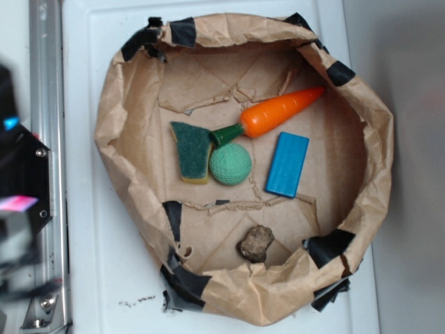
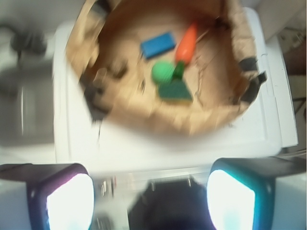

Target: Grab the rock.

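Brown-grey rock (image 1: 256, 243) in paper basin (image 1: 361, 104), gripper (image 2: 151, 199) spread, well apart

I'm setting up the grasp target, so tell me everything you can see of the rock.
The rock is a small, lumpy brown-grey stone with a rough, uneven surface. It lies alone on the floor of the brown paper bowl, near the lower wall, below the blue block and green ball and apart from both. Nothing but the paper touches it. In the blurred wrist view it is only a dark smudge. The gripper is outside the bowl, open.
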You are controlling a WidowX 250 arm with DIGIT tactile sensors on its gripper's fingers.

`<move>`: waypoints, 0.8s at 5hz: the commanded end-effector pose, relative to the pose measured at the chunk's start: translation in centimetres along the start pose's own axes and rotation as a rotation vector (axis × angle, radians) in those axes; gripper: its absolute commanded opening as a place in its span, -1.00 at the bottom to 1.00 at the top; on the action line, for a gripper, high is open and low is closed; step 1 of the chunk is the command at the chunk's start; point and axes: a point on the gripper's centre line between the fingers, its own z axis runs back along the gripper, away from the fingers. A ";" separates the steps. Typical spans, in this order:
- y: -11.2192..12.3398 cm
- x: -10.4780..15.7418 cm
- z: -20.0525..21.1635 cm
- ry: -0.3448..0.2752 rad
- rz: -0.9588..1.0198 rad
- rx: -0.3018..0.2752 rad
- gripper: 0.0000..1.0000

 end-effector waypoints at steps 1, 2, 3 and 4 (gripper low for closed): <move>-1.1 7.3 -4.0 -0.114 0.303 -0.142 1.00; -4.4 7.4 -8.9 0.003 0.325 -0.247 1.00; -6.2 5.9 -12.4 0.086 0.352 -0.257 1.00; -7.6 4.6 -15.0 0.103 0.305 -0.202 1.00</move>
